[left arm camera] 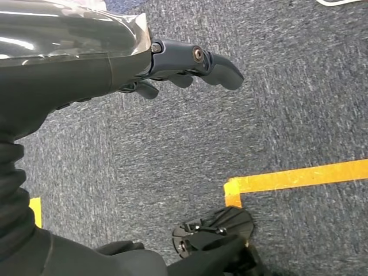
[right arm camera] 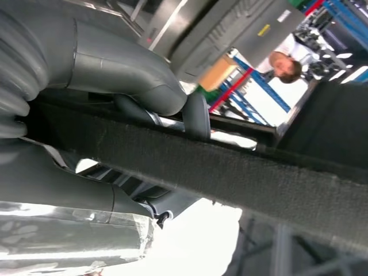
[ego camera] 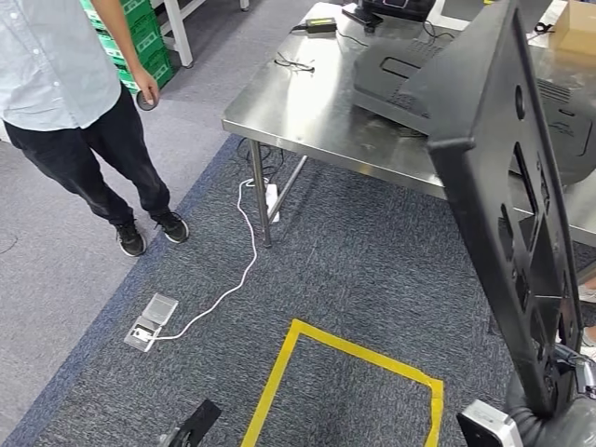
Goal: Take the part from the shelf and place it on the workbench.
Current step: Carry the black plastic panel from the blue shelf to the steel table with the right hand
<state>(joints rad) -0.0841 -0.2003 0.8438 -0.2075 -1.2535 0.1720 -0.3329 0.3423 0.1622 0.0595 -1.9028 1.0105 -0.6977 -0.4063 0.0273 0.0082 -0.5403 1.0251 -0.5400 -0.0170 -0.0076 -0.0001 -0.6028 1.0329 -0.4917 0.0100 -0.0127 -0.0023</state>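
Right hand (right arm camera: 87, 109) grips a big black panel (ego camera: 509, 214), the part, with the thumb (right arm camera: 126, 69) lying over one edge and the other fingers under it. From the head view the panel stands nearly upright at the right, raised in front of the near right end of the steel workbench (ego camera: 309, 112) and not resting on it. Other black moulded parts (ego camera: 400, 79) lie on the bench top behind it, and cables (ego camera: 293, 63) lie farther left. Left hand (left arm camera: 182, 66) hangs over the grey carpet (ego camera: 351, 270), holding nothing, its fingers loosely extended. Yellow tape (ego camera: 337, 349) marks a square on the carpet near the robot. A white cord (ego camera: 238, 270) runs from under the bench to a floor socket (ego camera: 150, 321) at the left. A person (ego camera: 70, 93) in dark trousers stands at the far left.
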